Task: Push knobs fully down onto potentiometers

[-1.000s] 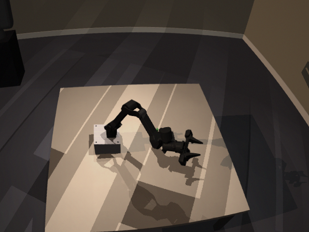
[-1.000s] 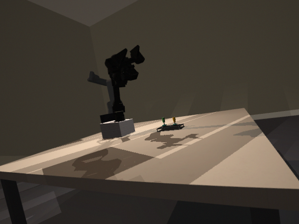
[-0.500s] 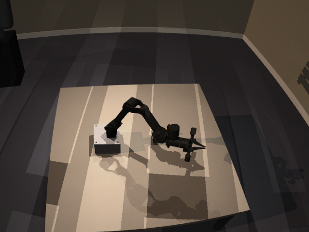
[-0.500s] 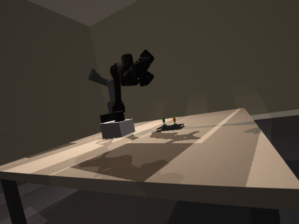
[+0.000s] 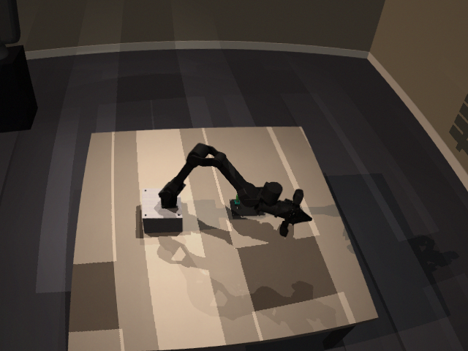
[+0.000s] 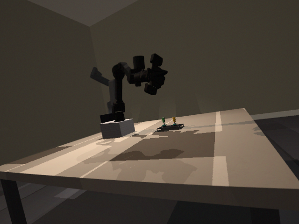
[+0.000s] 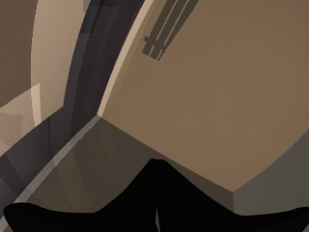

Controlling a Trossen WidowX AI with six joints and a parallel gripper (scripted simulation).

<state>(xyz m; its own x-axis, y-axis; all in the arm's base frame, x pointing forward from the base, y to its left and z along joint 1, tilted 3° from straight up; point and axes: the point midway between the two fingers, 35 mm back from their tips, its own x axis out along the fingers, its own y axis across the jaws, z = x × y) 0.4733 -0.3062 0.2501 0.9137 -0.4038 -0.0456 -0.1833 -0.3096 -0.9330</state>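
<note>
The dark circuit board (image 5: 236, 212) (image 6: 166, 128) stands on short legs on the table. In the exterior view a green knob (image 6: 163, 119) and a yellow knob (image 6: 174, 119) stand upright on it, each raised above its teal potentiometer. In the top view the green knob (image 5: 237, 198) shows beside the arm, and the arm hides the yellow knob and part of the board. My gripper (image 5: 310, 218) (image 6: 166, 72) (image 7: 156, 165) is shut with nothing between its fingertips. It is high above the table, well above the board, and points sideways.
The arm's base block (image 5: 162, 224) (image 6: 118, 130) sits on the table (image 5: 181, 317) (image 6: 241, 168) to the left of the board. The arm arches from it over the board. Room walls and a dark floor lie beyond the table's edges. Shadows fall across the tabletop.
</note>
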